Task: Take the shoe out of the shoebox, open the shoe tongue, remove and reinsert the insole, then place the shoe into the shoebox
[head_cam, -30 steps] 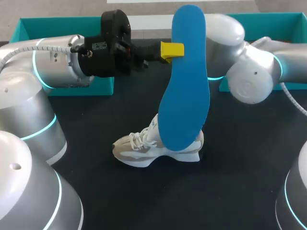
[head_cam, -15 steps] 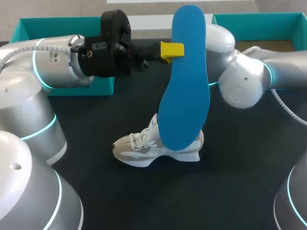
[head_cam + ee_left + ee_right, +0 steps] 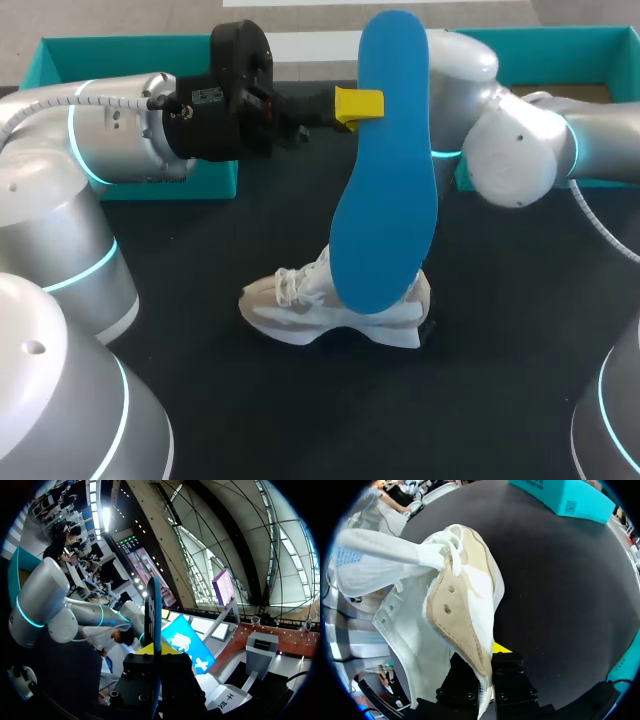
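Shoe (image 3: 290,312) nudged rightward, pale, laces loose | left gripper (image 3: 358,104) pinches upright blue insole (image 3: 385,200) | right gripper (image 3: 489,652) clamps shoe

This looks like a robot lab or show stand. A big silver left arm (image 3: 110,135) and right arm (image 3: 520,150) with glowing blue rings work over a flat black surface (image 3: 200,250). One blue-green box (image 3: 120,48) sits far left, a second blue-green box (image 3: 545,40) far right.

light: bright, even, from overhead | shadow: soft, dim, under shoe (image 3: 290,310) on dark table (image 3: 500,380) | glare: mild sheen on right arm (image 3: 515,160) shell | left wrist view: strongly backlit
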### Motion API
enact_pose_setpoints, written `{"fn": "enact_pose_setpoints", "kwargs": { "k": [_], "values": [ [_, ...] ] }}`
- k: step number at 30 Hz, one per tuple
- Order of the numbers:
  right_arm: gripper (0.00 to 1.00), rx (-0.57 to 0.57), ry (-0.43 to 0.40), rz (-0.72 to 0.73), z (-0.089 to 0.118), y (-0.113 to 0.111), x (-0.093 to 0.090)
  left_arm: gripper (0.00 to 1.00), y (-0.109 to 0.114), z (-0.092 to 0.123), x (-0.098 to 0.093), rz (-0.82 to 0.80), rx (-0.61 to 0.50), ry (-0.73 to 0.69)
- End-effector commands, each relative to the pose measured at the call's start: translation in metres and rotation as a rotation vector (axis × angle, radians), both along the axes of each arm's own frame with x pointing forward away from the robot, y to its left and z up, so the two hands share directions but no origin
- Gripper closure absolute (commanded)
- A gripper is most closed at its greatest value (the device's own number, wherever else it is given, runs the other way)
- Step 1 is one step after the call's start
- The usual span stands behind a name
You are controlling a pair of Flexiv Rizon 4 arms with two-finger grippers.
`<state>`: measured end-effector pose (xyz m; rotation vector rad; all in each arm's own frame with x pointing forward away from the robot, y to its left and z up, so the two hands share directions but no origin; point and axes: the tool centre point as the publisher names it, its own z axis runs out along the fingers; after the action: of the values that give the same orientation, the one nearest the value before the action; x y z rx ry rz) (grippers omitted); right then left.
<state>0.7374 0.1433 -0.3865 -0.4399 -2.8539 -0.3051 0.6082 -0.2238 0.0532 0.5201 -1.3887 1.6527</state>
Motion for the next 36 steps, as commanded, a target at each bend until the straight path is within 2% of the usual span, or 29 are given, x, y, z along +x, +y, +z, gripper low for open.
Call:
{"fn": "enact_pose_setpoints", "kwargs": {
  "k": [1, 5, 6, 9, 12, 27, 30, 32, 36],
  "values": [
    [1.0, 0.08, 0.011, -0.273, 0.013, -0.001, -0.005, 1.0, 0.0, -0.001, -0.001, 0.001, -0.002, 0.0],
    [1.0, 0.132, -0.025, -0.396, 0.017, 0.003, -0.006, 1.0, 0.0, -0.001, -0.001, 0.001, -0.002, 0.0],
    [1.0, 0.097, -0.008, -0.427, 0.018, 0.003, -0.007, 1.0, 0.0, -0.001, -0.001, 0.001, -0.002, 0.0],
    [1.0, 0.111, -0.014, -0.513, 0.017, -0.002, -0.013, 1.0, 0.0, -0.001, -0.001, 0.001, -0.002, 0.0],
    [1.0, 0.164, -0.112, -0.632, 0.021, -0.005, -0.02, 1.0, 0.0, -0.001, -0.001, 0.001, -0.002, 0.0],
    [1.0, 0.164, -0.112, -0.632, 0.021, -0.005, -0.02, 1.0, 0.0, -0.001, -0.001, 0.001, -0.002, 0.0],
    [1.0, 0.126, -0.074, -0.783, 0.022, -0.004, -0.018, 1.0, 0.0, -0.001, -0.001, 0.001, -0.002, 0.0],
    [1.0, 0.165, -0.067, -0.879, 0.026, -0.002, -0.017, 1.0, 0.0, -0.001, -0.001, 0.001, -0.002, 0.0],
    [1.0, 0.125, -0.045, -0.968, 0.027, 0.002, -0.017, 1.0, 0.0, -0.001, -0.001, 0.001, -0.002, 0.0]
  ]
}}
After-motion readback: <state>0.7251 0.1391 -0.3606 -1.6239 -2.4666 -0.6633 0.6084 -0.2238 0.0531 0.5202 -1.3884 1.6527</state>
